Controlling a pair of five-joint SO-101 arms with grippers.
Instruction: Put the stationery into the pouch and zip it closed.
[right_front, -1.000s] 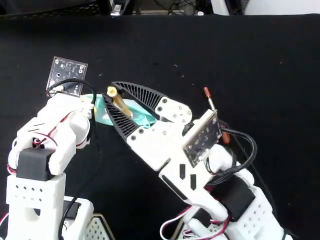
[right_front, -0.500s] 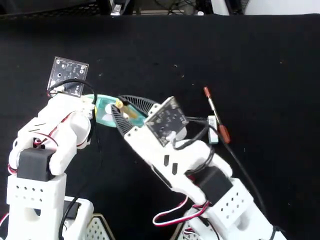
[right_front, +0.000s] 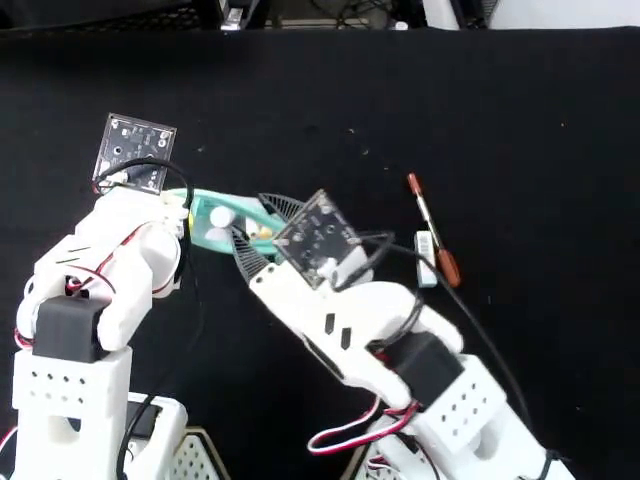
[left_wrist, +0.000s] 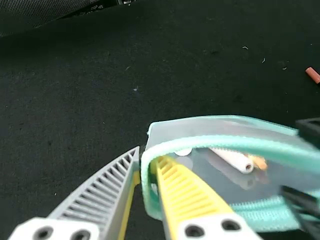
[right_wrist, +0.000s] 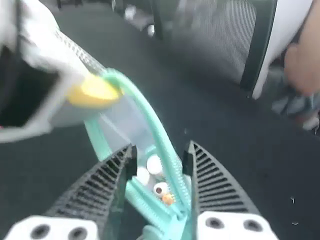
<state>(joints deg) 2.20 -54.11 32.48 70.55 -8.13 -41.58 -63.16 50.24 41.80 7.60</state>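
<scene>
**Desk:** Where is the pouch?

**Robot:** Held up above the black table (right_front: 500, 120), between my two arms. The teal pouch (right_front: 212, 228) (left_wrist: 220, 142) (right_wrist: 150, 125) has its zip undone and its mouth gaping.

**Desk:** And your left pincer?

**Robot:** My left pincer (left_wrist: 147, 157) is clamped on the pouch's end. The yellow finger sits inside the mouth and the grey finger outside, with the clear wall and teal rim pinched between them.

**Desk:** The right one?

**Robot:** My right pincer (right_wrist: 160, 150) (right_front: 255, 225) is parted a narrow way and grips nothing. Its black fingers stand astride the pouch's zip band, one on each side, over the opening.

**Desk:** What of the stationery?

**Robot:** Some of it is inside. A white pen (left_wrist: 232, 159) lies against the clear wall beside an orange-tipped piece. From my right wrist, their round ends (right_wrist: 155, 165) show in the mouth between my fingers. A red-tipped pen (right_front: 430, 225) lies on the table beyond my right arm, well apart from the pouch. A small white piece (right_front: 426, 246) lies just beside it; what it is, I cannot tell.
</scene>
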